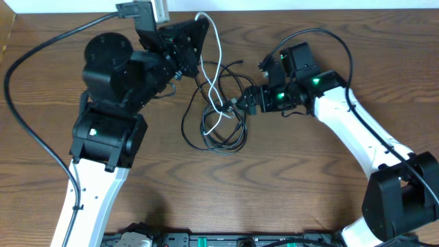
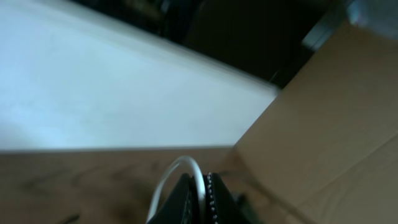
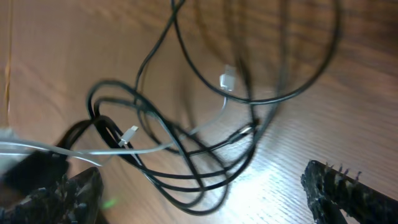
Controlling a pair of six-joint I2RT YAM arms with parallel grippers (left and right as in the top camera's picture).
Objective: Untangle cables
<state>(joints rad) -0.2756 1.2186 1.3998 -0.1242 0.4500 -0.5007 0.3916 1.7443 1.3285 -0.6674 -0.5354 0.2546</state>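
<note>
Black cables lie in a loose tangle in the middle of the wooden table. The white cable runs lengthwise from the tangle toward the far edge, where the left claw is closed tight on it. The right claw stands wide open at the tangle's right side and grips nothing.

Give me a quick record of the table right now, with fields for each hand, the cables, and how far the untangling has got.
left hand: shut on the white cable, near the far edge of the table
right hand: open, at the tangle, gripping nothing
white cable: runs from the left hand down into the black loops
black cables: overlapping loops lying on the table between the two arms
progress: white and black cables not yet separated
</note>
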